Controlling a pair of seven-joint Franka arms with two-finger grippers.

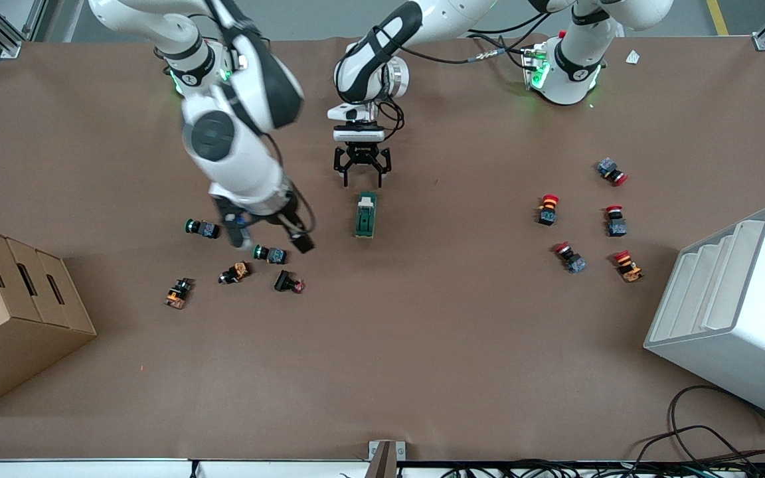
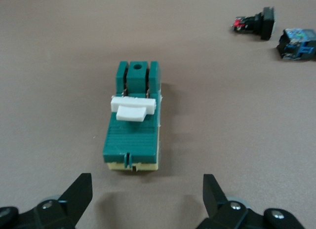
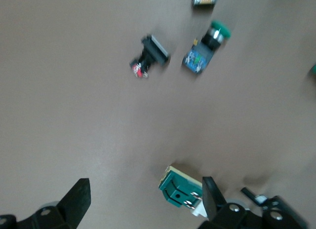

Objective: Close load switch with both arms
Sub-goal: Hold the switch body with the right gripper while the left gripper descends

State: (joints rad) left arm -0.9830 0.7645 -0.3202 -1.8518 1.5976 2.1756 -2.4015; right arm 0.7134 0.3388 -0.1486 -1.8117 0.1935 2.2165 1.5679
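- Progress: judged early. The small dark-green oblong load switch [image 1: 366,215] with its cream lever [image 2: 133,108] lies untouched on the brown tabletop [image 1: 422,345], held by neither arm. Whether the lever is already seated cannot be told; bracing and pressing appear outstanding.
- Switch position: near mid-tabletop, its lever end turned toward the robots' bases. Seen from the front camera, the green-capped push-buttons [image 1: 269,253] lie at about 8 o'clock from it, the red-capped push-buttons [image 1: 548,208] at about 3 o'clock, well apart.
- Left arm's black two-finger tool [image 1: 362,174]: fingers spread wide, gripping nothing, hanging just at 12 o'clock from the switch in the front view and not touching it. Its wrist view shows the switch centred between the fingertips [image 2: 81,189], slightly ahead of them.
- Right arm's black two-finger tool [image 1: 269,236]: fingers apart, empty, over the green-capped push-buttons, at roughly 9 o'clock from the switch, near but clear of it.
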